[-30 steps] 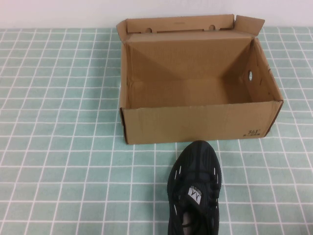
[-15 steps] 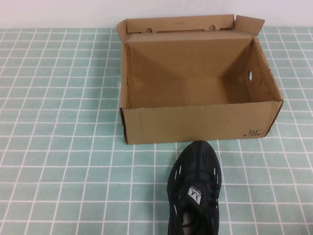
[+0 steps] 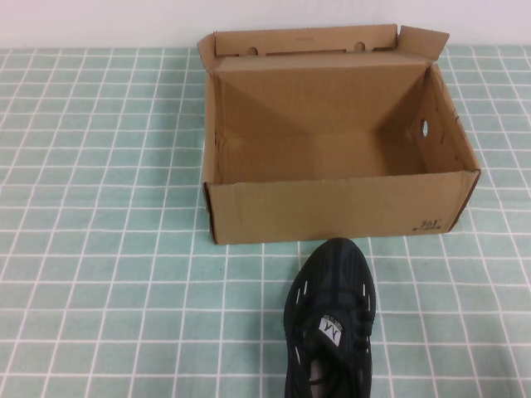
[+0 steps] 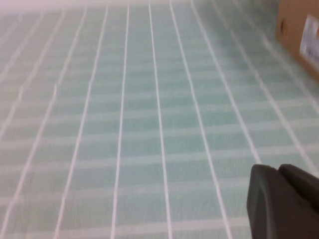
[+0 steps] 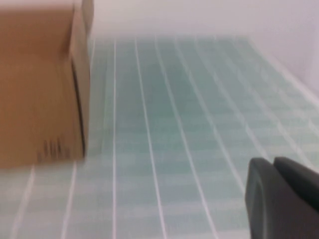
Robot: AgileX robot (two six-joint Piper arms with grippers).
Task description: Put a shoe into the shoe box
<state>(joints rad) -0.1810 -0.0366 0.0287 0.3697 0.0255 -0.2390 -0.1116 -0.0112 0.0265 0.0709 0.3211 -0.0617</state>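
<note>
Light, soft mesh shoe [image 3: 330, 319]; grasp at collar. Left gripper [image 4: 281, 201], right gripper [image 5: 281, 196]: moving, pressed together, empty.

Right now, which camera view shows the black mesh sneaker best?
The high view: the black mesh sneaker lies partly in view in front of the open brown cardboard box. Neither wrist view shows it. Each shows only checked cloth, a part of the box and its own gripper, left and right, both shut.
</note>
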